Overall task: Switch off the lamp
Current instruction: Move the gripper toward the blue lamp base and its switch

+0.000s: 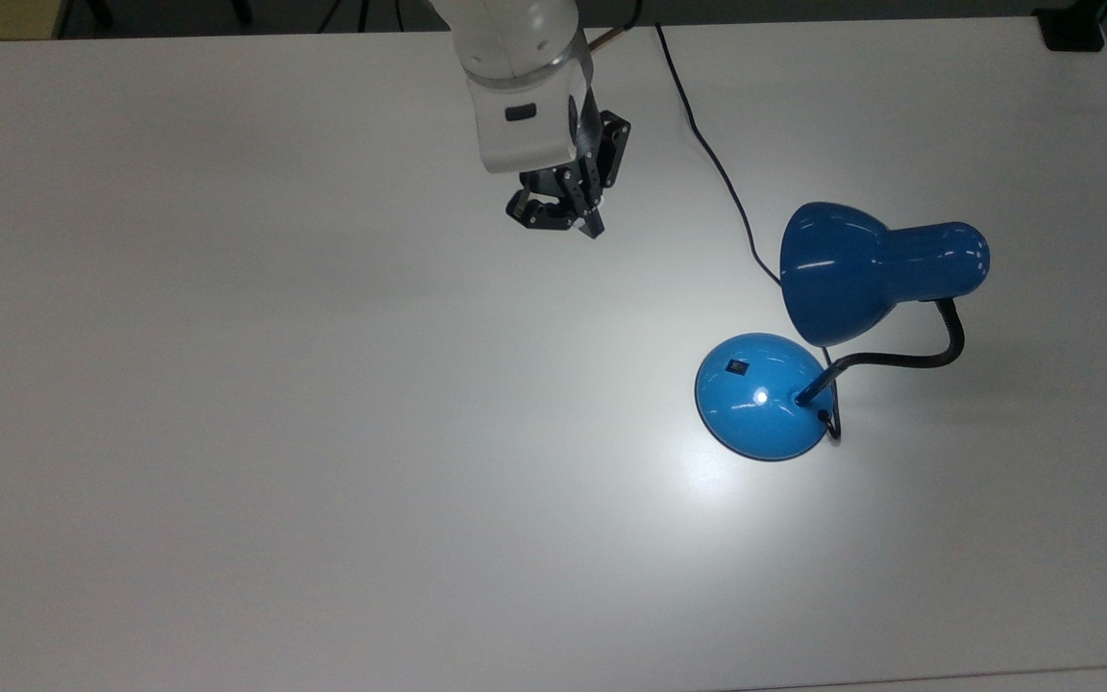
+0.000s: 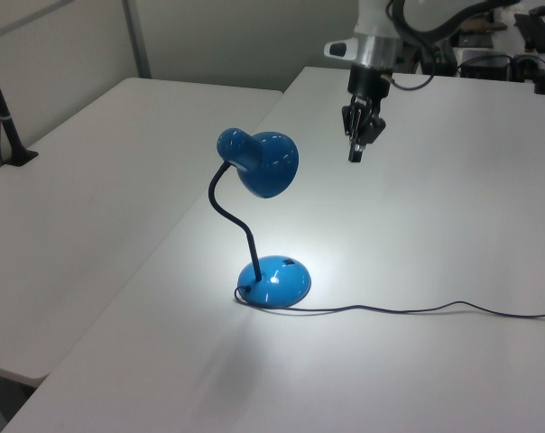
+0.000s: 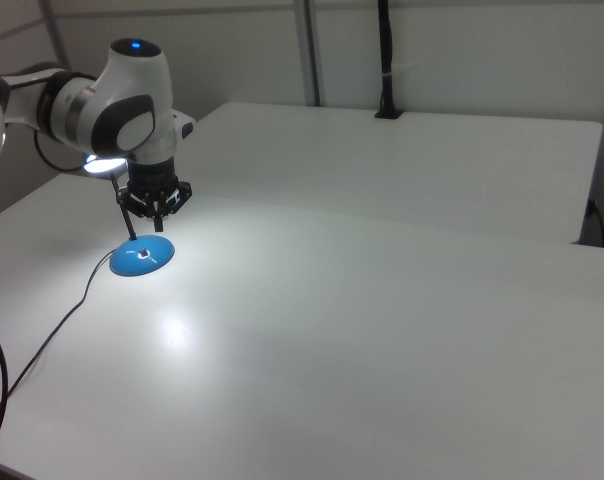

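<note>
The blue lamp stands at the top view's right, lit, with a bright patch on the table around it. Its bell shade [image 1: 837, 274] hangs over the round base [image 1: 760, 399] on a black gooseneck [image 1: 904, 359]. A small black switch [image 1: 737, 366] sits on the base's dome. The black cord [image 1: 707, 154] runs to the far table edge. My gripper [image 1: 594, 229] hangs shut and empty above the table, left of the cord and well apart from the base. In the left view the gripper [image 2: 355, 155] is beyond the shade [image 2: 268, 167] and higher than the base [image 2: 274, 280].
The white table [image 1: 275, 432] stretches wide to the top view's left of the lamp. A black clamp [image 1: 1072, 29] sits at its far right corner. In the left view a second table [image 2: 92, 180] adjoins, with a black post [image 2: 6, 117].
</note>
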